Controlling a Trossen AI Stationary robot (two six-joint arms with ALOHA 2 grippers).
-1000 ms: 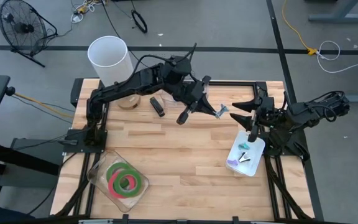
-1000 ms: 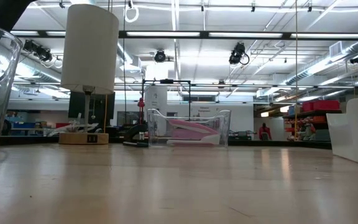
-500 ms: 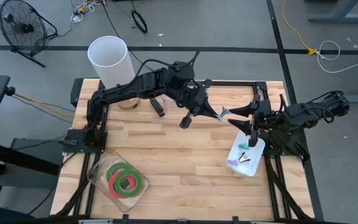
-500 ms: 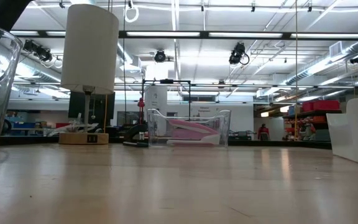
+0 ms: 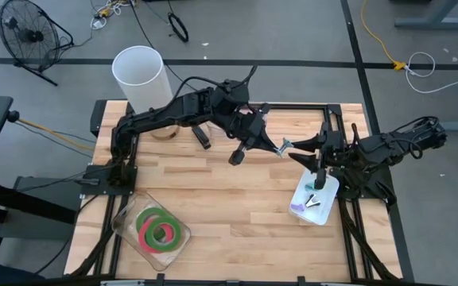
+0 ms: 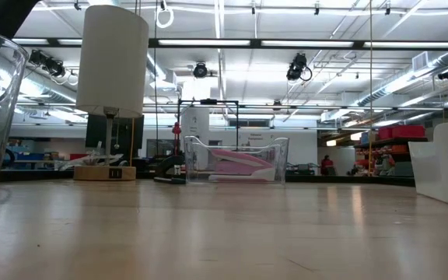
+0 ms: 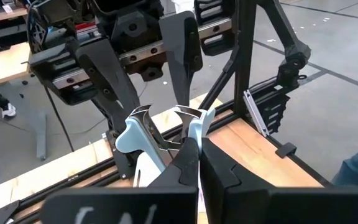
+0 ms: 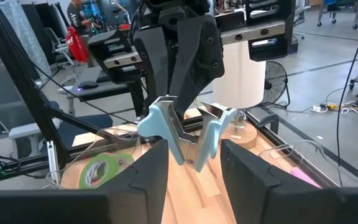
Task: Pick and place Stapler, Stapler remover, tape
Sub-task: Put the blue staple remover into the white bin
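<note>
My left gripper [image 5: 270, 144] is shut on the stapler remover [image 5: 285, 145], a small light-blue piece with metal claws, held in the air over the table's far right part. My right gripper [image 5: 306, 149] is open. Its fingers [image 8: 143, 177] stand on either side of the remover [image 8: 185, 134] without touching it. A black stapler [image 5: 201, 135] lies flat on the table near the far edge. Green and pink-red tape rolls [image 5: 159, 230] lie in a clear container [image 5: 126, 226] at the near left. My left gripper pinches the stapler remover between its two fingers, at the middle between the two light-blue wings [image 7: 180, 144]. The fingers reach level from the table's left toward the right arm. The remover is lifted clear of the table, its wings spread toward my right gripper.
A white tray [image 5: 324, 208] with a few small items lies under my right gripper near the right edge. A lamp with a white shade and a round wooden base stands at the far left corner. Black frame rails run along the table's sides.
My left gripper has stayed almost still, holding the stapler remover out to my right gripper. My right gripper has come a little toward the left, so that its open fingers now stand around the remover.
</note>
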